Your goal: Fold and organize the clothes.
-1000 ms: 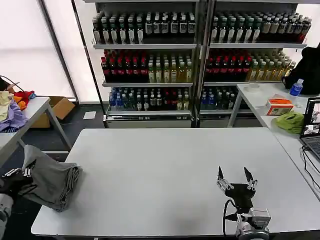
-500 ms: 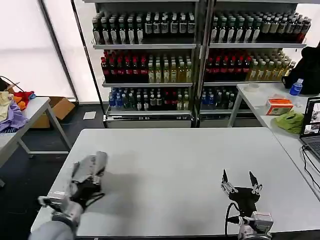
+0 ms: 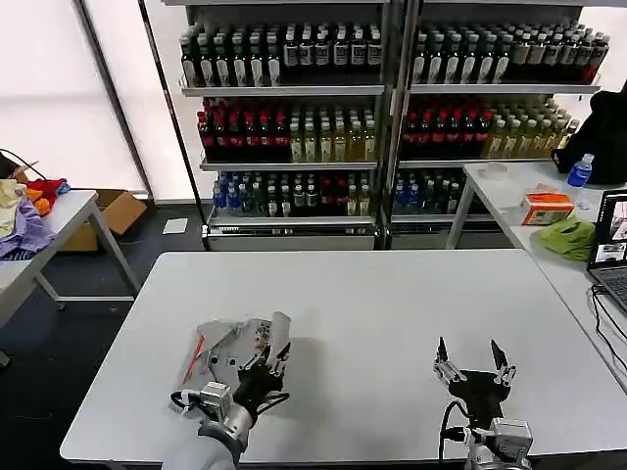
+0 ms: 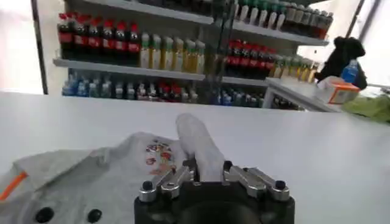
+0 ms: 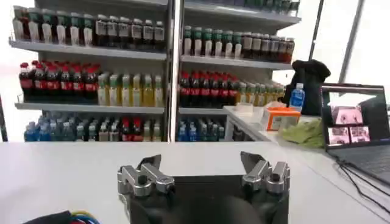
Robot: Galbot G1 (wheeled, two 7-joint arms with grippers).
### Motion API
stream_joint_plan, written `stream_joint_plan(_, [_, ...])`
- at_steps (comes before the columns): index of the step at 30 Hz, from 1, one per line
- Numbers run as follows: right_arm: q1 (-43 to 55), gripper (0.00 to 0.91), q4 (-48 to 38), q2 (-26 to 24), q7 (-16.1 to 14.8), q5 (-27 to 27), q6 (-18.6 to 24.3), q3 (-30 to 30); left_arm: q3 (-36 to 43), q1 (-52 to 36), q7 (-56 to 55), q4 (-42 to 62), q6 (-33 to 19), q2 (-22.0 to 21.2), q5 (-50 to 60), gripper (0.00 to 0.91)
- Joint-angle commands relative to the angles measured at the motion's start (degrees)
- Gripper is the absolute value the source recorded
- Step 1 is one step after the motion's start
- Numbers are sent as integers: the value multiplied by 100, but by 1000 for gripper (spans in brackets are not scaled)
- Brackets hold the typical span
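— Head view first: what's the left pincer (image 3: 263, 367) up to?
— Clenched on a fold of the grey shirt (image 3: 223, 349), whose body lies bunched on the worktop (image 3: 392, 304) just beyond and beside the fingers (image 4: 177, 176), chest print showing.
— And the right pincer (image 3: 476, 364)?
— Released, jaws spread, low over bare worktop, well apart from the shirt.

I see a crumpled grey shirt (image 3: 227, 345) with orange-lined collar on the table's near-left part, seemingly bunched.
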Motion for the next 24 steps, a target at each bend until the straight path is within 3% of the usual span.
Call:
stream_joint_plan(1, [231,907,-132,-24,-86,154,-485,-220,531,-230,90,-138,-573,-340,-1254,907])
stream_joint_plan(5, [483,907,-276,-124,-57,573,-699,-382,352,-354,-169,-144,-600,-341,-1299,907])
stream_joint_plan(10, [1121,907,-523,-310,59,2246,-1099,-881,-493,-339,-244,-171,-388,129,-831,907])
stream_joint_plan(16, [2083,907,-828,-368,383,3331,-1259,-1549,-1505,-72,-297,-381,-309,571,-850,907])
stream_joint_plan(21, [2443,907,-1067,-332,500,3473,-1266,-1877,-1914,289,-349,-684,-317,573,-763,907])
stream_joint_plan(24, [2539,907,-1296,-283,618,3287,-1276,-2175,-2156,516,-334,-790,-351,557,-601,907])
